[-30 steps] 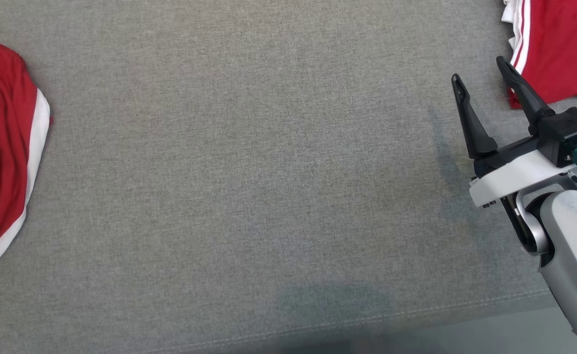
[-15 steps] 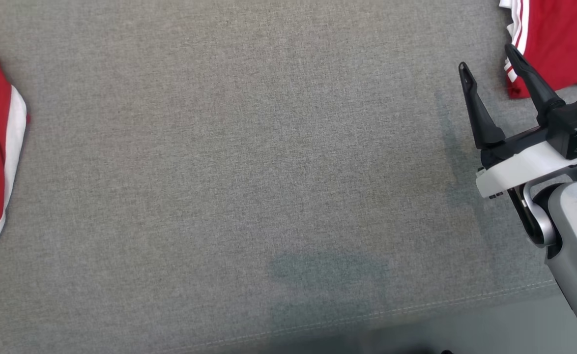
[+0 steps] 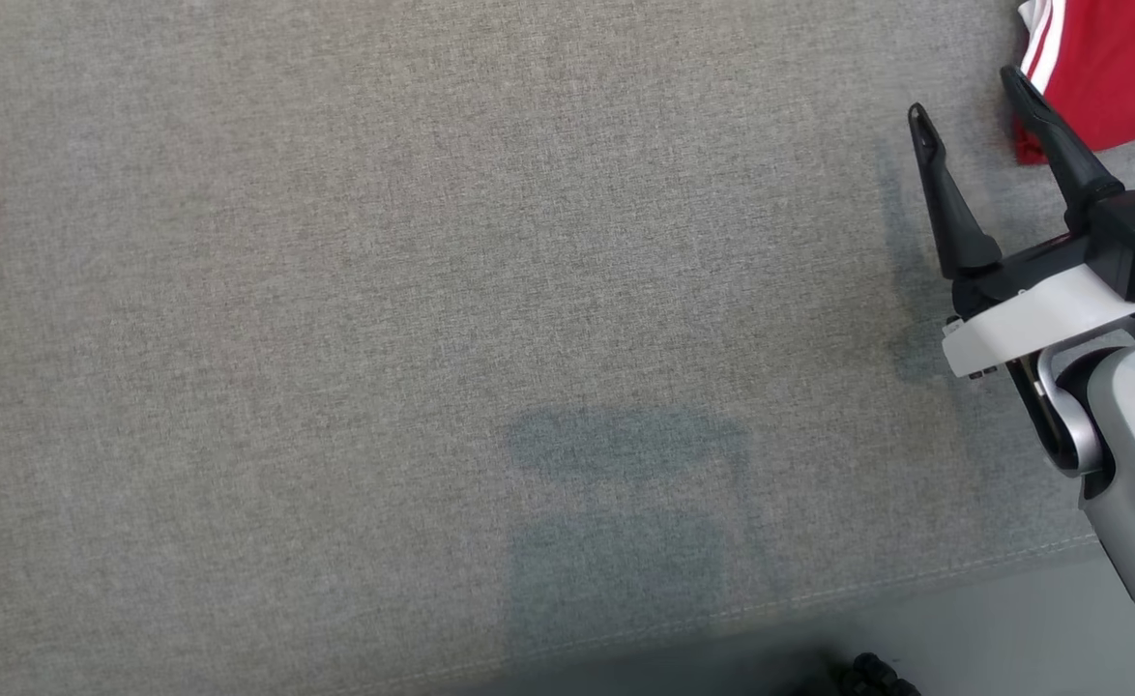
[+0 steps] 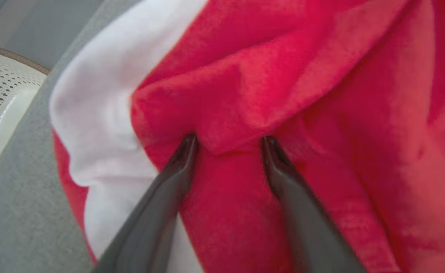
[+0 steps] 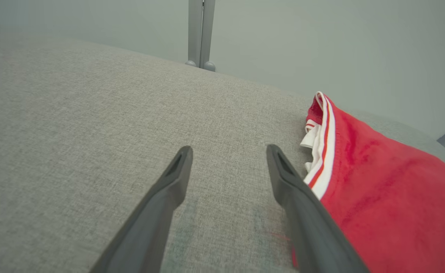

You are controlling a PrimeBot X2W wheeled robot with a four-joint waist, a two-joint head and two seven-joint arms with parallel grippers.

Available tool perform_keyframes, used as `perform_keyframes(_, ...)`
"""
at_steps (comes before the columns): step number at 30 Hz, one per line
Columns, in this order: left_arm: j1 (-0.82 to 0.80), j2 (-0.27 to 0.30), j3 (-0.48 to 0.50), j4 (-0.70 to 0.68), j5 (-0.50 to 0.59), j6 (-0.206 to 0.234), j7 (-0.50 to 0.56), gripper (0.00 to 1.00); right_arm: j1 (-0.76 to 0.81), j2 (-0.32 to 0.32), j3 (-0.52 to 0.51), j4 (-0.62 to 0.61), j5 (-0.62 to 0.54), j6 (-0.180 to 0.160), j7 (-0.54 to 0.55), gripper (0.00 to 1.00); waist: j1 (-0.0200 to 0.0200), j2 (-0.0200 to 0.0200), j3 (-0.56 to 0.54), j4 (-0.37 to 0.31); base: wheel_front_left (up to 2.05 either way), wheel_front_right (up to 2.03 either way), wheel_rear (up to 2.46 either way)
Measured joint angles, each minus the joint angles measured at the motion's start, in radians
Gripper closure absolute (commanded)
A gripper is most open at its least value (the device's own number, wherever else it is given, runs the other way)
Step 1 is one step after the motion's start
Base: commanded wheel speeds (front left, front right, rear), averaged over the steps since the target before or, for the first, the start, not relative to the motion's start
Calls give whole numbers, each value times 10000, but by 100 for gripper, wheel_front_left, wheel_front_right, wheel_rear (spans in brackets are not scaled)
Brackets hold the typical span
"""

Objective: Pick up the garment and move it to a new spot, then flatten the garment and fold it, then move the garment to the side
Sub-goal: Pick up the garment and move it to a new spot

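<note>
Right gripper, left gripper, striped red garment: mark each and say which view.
Right gripper point(image 3: 964, 92): head view, midway between its two fingertips.
Left gripper point(image 4: 228, 141): left wrist view, midway between its two fingertips.
Striped red garment point(image 5: 381, 189): right wrist view, on its red body beside the white stripes.

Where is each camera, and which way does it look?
Head view: on the head, looking down at the grey fabric surface; right gripper at the right edge.
Left wrist view: on the left wrist, looking along the left gripper into the red and white garment.
Right wrist view: on the right wrist, looking along that gripper across that surface.
Head and right wrist views share the striped red garment.
</note>
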Motion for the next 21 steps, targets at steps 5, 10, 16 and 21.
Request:
perform_keyframes(5,-177,-326,-268,234,13,-226,-88,100,-1,-35,-115,174,-2,-19,-15,0,0,0,-85,-6,0,0,0)
perform_keyframes(10,-248,-798,-514,322,-17,-780,-305,100,6,-13,-75,428,-2,-19,-138,0,0,0,-388,93,0,0,0)
perform_keyframes(16,-859,-1756,-1335,-376,-86,-1835,-307,100,71,48,-13,731,19,-17,-263,0,0,0,-918,314,0,0,0)
perform_keyframes(21,-920,-1946,-1973,-840,134,-2036,-328,100,163,431,240,943,79,71,-355,0,0,0,-1453,527,0,0,0)
